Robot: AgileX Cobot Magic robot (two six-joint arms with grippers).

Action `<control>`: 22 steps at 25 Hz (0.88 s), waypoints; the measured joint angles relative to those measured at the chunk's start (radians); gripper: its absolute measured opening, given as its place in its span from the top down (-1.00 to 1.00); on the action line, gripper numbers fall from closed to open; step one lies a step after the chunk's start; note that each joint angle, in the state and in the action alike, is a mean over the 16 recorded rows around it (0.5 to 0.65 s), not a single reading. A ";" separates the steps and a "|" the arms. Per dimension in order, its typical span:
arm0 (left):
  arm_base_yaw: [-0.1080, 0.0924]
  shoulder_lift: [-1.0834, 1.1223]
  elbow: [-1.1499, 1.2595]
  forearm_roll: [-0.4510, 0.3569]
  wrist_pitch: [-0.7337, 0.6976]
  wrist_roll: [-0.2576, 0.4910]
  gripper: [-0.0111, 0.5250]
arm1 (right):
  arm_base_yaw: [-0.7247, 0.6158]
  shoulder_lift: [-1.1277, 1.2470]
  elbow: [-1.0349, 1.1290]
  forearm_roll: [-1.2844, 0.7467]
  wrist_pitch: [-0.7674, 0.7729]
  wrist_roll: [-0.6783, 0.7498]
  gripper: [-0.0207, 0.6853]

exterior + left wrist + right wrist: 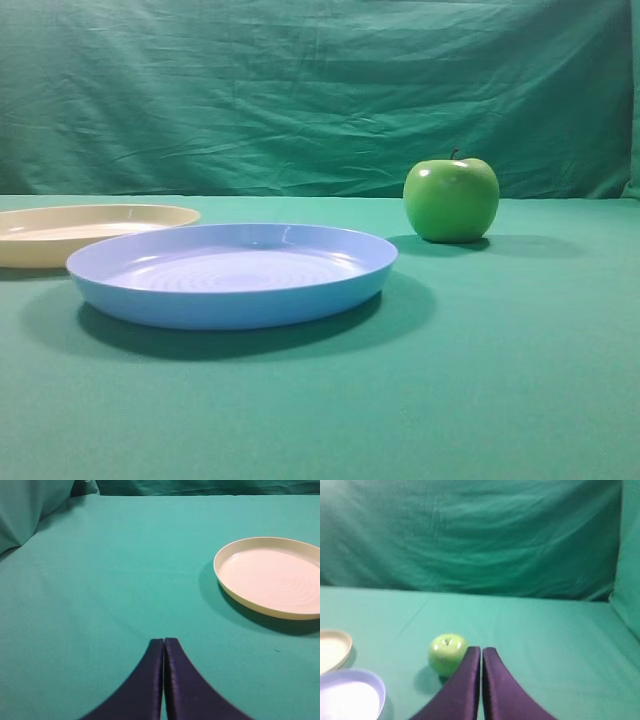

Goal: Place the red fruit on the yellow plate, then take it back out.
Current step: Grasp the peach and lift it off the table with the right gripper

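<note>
The left gripper [164, 642] and right gripper [481, 651] are seen fully closed, with nothing held. The yellow plate [150, 213] lies empty on the desk [480, 380] (behind a blue plate [240, 300]), near a green apple [451, 199]. The red fruit cannot be seen.

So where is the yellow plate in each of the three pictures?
Exterior high view: the yellow plate is at the left edge, partly cut off, behind the blue plate.
Left wrist view: it sits at the right, partly cut off, ahead of the shut left gripper.
Right wrist view: only a sliver shows at the left edge, left of the green apple.
Shared landmark: the green cloth under everything.
</note>
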 joint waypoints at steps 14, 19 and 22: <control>0.000 0.000 0.000 0.000 0.000 0.000 0.96 | 0.028 0.384 -0.180 -0.016 0.397 -0.093 0.94; 0.000 0.000 0.000 0.000 0.000 0.000 0.96 | 0.037 0.461 -0.200 -0.023 0.435 -0.090 0.94; 0.000 0.000 0.000 0.000 0.000 0.000 0.96 | 0.038 0.507 -0.205 -0.043 0.446 -0.060 0.94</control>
